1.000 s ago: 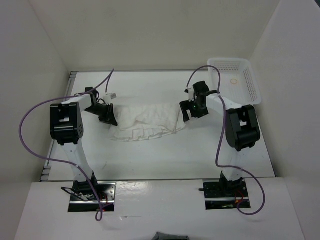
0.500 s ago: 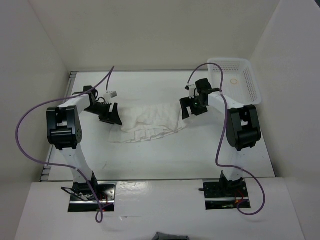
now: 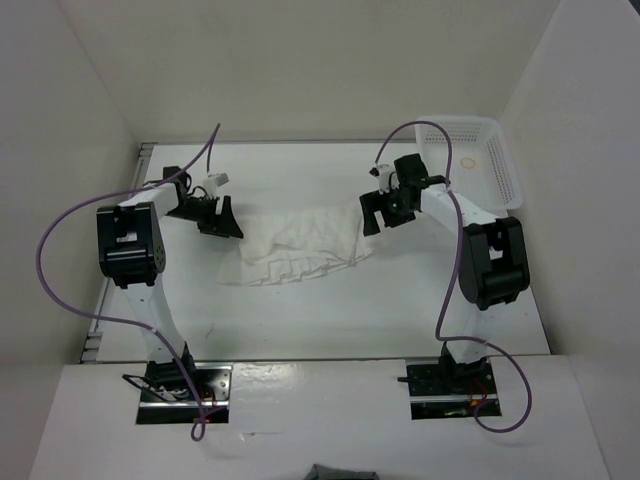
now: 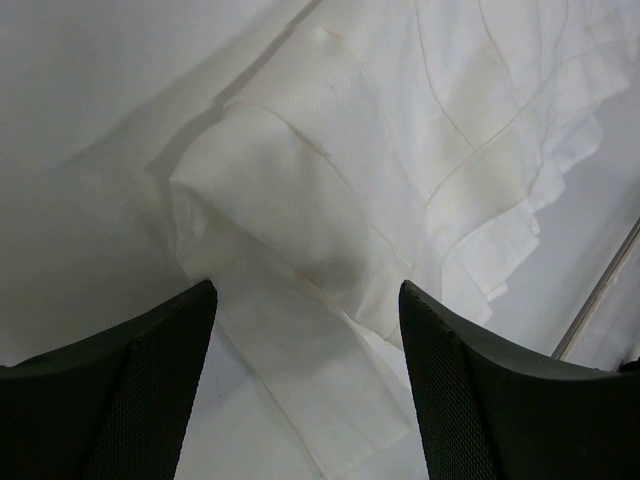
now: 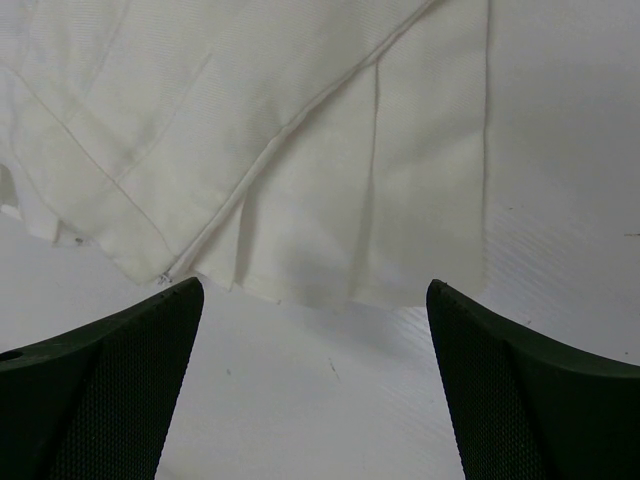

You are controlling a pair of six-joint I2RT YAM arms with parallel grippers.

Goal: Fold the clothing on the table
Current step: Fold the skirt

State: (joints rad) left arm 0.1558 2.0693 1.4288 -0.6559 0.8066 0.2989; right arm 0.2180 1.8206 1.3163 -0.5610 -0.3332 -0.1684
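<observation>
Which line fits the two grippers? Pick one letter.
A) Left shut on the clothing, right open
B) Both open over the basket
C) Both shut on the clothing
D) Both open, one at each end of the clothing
D: each wrist view shows the left gripper and the right gripper with fingers spread and nothing pinched, and the top view sets them at opposite ends of the clothing.

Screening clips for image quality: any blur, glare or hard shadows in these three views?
Top external: even light, no glare, but the clothing barely contrasts with the table. Left wrist: fabric sharp, soft shadow beside its fold; left gripper dark, slightly soft. Right wrist: pleats crisp, faint shadow under the hem; right gripper likewise.
</observation>
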